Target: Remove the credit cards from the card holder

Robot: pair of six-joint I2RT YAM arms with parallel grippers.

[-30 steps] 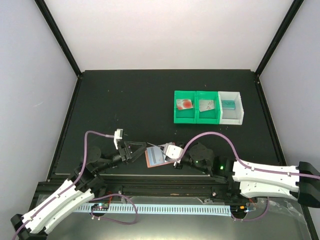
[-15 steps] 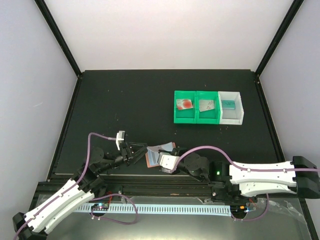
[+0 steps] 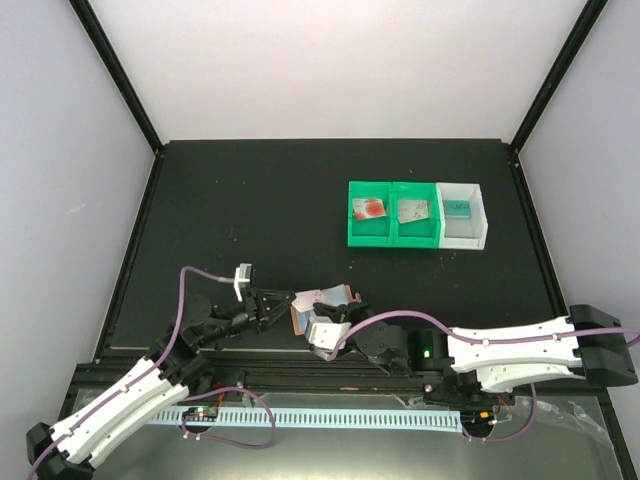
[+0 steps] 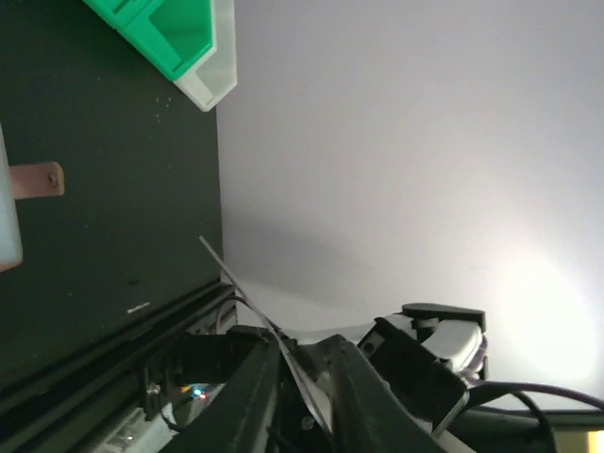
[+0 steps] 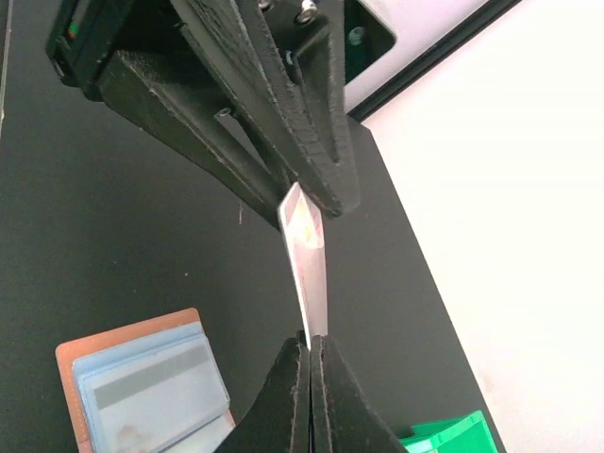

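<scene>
A credit card hangs edge-on above the table, pinched at 1 end by the right gripper and at the other by the left gripper, both closed narrow on it. The card holder lies open just beside them at the near edge. 2 green bins and 1 white bin sit well apart, far right.

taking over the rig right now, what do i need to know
Right tool: shut on one end of a credit card, held clear of the table.
Left tool: fingers pinched on that card's other end; both arms hold it.
Card holder: open on the table, a grey-striped card in its pocket.
Done: held card is out; a red-marked card and a second card lie in the green bins.
To do: release one tool, set the held card down, pull the grey-striped card.
</scene>
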